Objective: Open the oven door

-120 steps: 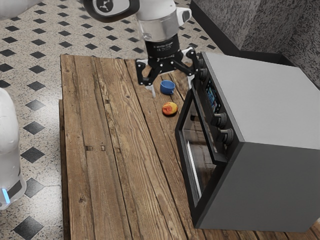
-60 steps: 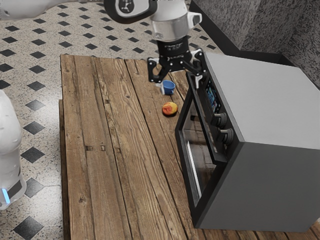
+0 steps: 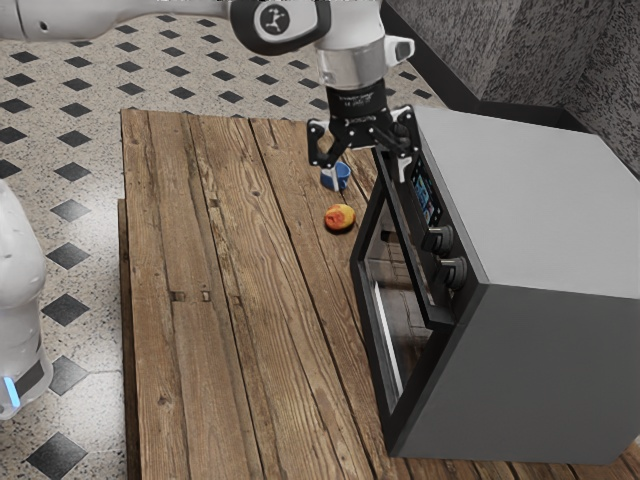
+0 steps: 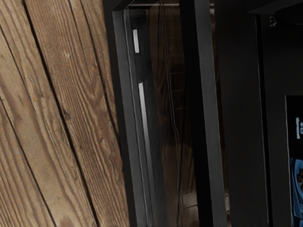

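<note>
The black gripper (image 3: pixel 369 181) hangs over the far end of the oven, pointing down with its fingers spread open and nothing held. One fingertip appears in front of the blue cup; the other overlaps the handle's far end and the control panel, and contact cannot be told. The oven (image 3: pixel 545 210) has a dark glass door (image 3: pixel 398 318), which looks shut, with a long black handle bar (image 3: pixel 413 252) along its upper edge. In the wrist view, the handle (image 4: pixel 208 113) runs beside the door glass (image 4: pixel 168 109).
A blue cup (image 3: pixel 343 174) and a red-yellow fruit (image 3: pixel 339 218) sit on the wooden table (image 3: pixel 230 300) by the oven's front. Knobs (image 3: pixel 451 272) and a display (image 3: pixel 426 196) stick close to the handle. Bare planks stretch toward the exterior view's left.
My gripper has travelled toward the exterior view's right, over the oven's front edge, and its fingers remain apart. Oven, cup and fruit have stayed put.
</note>
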Controlling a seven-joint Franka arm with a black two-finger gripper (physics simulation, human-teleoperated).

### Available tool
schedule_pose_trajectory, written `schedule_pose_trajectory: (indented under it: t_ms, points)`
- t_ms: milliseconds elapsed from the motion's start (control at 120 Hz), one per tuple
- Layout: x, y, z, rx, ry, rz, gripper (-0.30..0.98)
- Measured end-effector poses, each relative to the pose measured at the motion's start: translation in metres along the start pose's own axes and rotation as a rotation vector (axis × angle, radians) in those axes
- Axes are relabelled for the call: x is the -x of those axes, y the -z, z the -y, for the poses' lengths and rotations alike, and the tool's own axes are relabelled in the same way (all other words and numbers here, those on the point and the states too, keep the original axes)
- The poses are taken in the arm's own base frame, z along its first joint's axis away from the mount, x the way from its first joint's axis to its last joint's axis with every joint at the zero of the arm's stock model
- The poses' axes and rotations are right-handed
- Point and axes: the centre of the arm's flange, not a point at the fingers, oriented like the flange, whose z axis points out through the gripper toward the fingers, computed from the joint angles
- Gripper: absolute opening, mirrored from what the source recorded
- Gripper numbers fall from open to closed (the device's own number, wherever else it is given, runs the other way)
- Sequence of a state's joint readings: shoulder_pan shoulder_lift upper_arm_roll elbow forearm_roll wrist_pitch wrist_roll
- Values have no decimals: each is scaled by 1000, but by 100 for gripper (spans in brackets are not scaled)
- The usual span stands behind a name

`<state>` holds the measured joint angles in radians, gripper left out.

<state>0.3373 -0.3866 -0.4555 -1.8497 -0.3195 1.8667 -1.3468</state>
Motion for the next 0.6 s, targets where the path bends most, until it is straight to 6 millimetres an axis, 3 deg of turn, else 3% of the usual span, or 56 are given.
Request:
schedule_pose_trajectory:
  t_ms: [158, 600]
  points:
    - [-2, -14, 3, -10, -15, 19, 69]
    - [-6, -27, 6, -14, -44, 36, 69]
